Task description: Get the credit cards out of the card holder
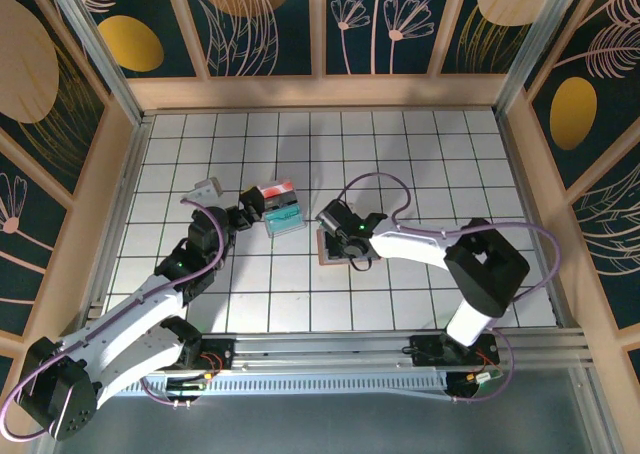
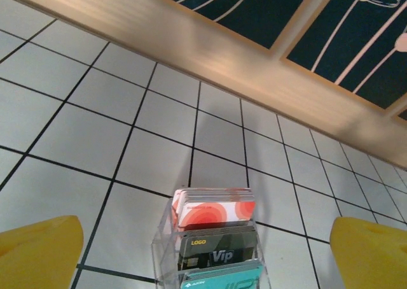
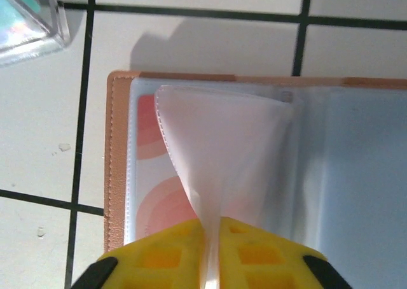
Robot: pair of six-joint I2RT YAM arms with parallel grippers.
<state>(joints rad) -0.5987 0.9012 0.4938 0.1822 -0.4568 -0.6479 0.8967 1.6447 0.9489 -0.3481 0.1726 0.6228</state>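
Right wrist view, your right gripper (image 3: 213, 238) pinching a clear sleeve (image 3: 222, 149) of the open card holder (image 3: 117, 168), clear card box (image 3: 28, 21) near its corner, left gripper (image 2: 205, 256) wide, white tiled surface (image 1: 400, 154), floral walls (image 1: 260, 24).

This is a robot lab cell: a white gridded table (image 1: 420, 154) lies under the left gripper (image 1: 243, 217), closed in beyond and beside it by wood-framed printed panels (image 1: 270, 24). Along its near edge, both arms (image 1: 420, 246) are bolted to an aluminium rail (image 1: 330, 352).

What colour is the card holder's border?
The card holder's border is orange-tan; right wrist view shows it best.
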